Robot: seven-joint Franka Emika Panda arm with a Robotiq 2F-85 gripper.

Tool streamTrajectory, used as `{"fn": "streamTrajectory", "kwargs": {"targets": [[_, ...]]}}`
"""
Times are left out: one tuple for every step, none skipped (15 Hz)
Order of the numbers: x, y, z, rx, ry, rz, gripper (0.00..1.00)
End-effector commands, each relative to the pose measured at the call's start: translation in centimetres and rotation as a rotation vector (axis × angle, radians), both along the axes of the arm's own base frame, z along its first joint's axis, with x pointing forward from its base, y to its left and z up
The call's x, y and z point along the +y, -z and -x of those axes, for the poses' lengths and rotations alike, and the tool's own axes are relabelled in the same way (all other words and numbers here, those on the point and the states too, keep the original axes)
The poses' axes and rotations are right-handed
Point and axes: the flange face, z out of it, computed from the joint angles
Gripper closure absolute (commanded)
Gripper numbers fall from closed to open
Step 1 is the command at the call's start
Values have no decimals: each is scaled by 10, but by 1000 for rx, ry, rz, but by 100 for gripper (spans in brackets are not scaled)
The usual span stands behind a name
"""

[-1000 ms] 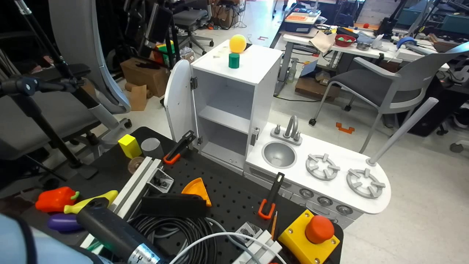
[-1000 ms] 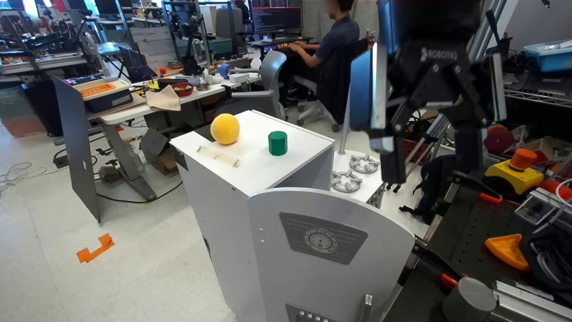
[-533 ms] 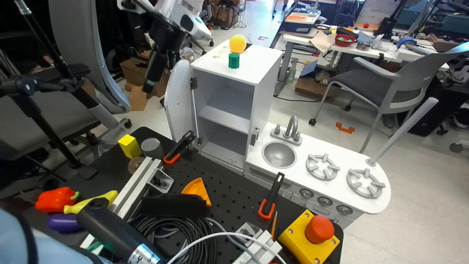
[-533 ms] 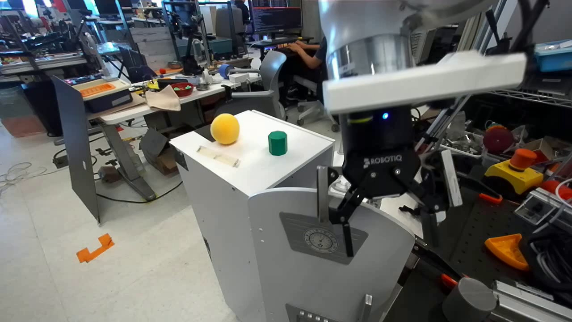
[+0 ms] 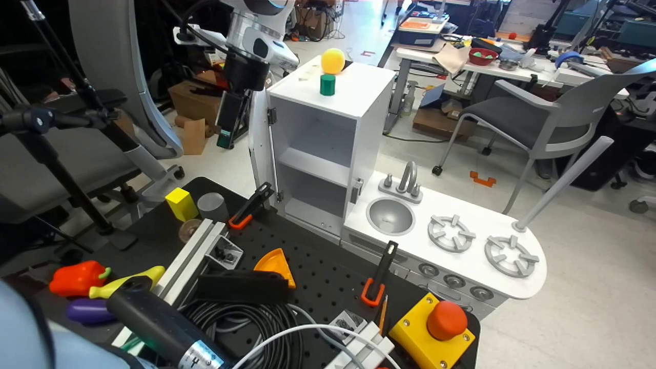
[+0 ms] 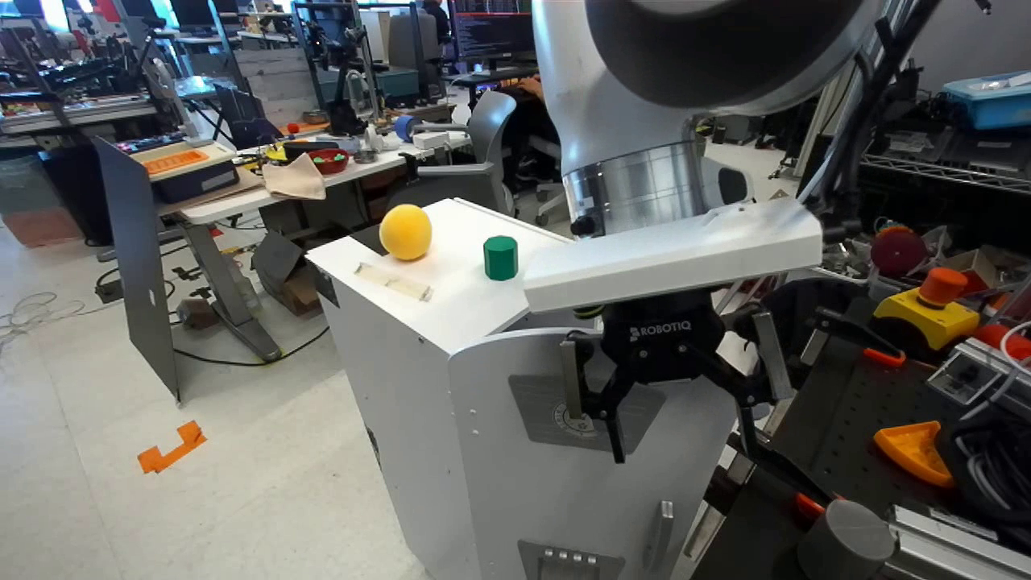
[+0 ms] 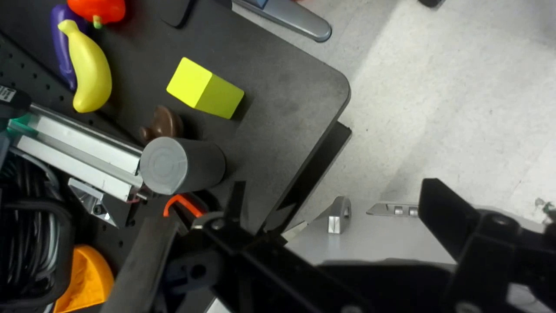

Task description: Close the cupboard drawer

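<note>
In an exterior view the cupboard drawer [image 5: 260, 138] — a white hinged panel — stands open at nine o'clock of the cupboard [image 5: 371, 138], exposing the inner shelf [image 5: 315, 165]. The gripper [image 6: 686, 459] hangs before the panel's outer face, jaws spread well apart; contact cannot be determined. In an exterior view the handle [image 6: 662, 532] lies between six and seven o'clock of the gripper.

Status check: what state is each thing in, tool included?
Cupboard drawer: open, swung outward
Cupboard: upright, interior exposed
Tool: open, drawer contact unclear
Yellow ball: resting on cupboard top
Green prism: upright on cupboard top
Gray cylinder: standing upright
Toy banana: lying down
Stove knobs: settings unreadable
Red stop button: cannot tell if pressed
</note>
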Motion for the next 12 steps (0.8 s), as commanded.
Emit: {"fn": "streamTrajectory", "kwargs": {"targets": [[-3,-11,-3,-89,13,150,0],[-6,-14,-3,-113,15,195,0],[-8,-17,-4,-135,16,238,0],[-11,-21,-6,-168,17,282,0],[-13,-25,-7,-196,19,324,0],[-15,-29,-9,-232,12,366,0],[-17,-33,-12,-271,9,399,0],[-19,-38,-16,-312,-5,431,0],[-20,-41,-20,-352,-20,462,0],[-23,-45,-26,-394,-35,490,0],[-25,-47,-32,-436,-46,518,0],[-29,-49,-41,-483,-59,539,0]]}}
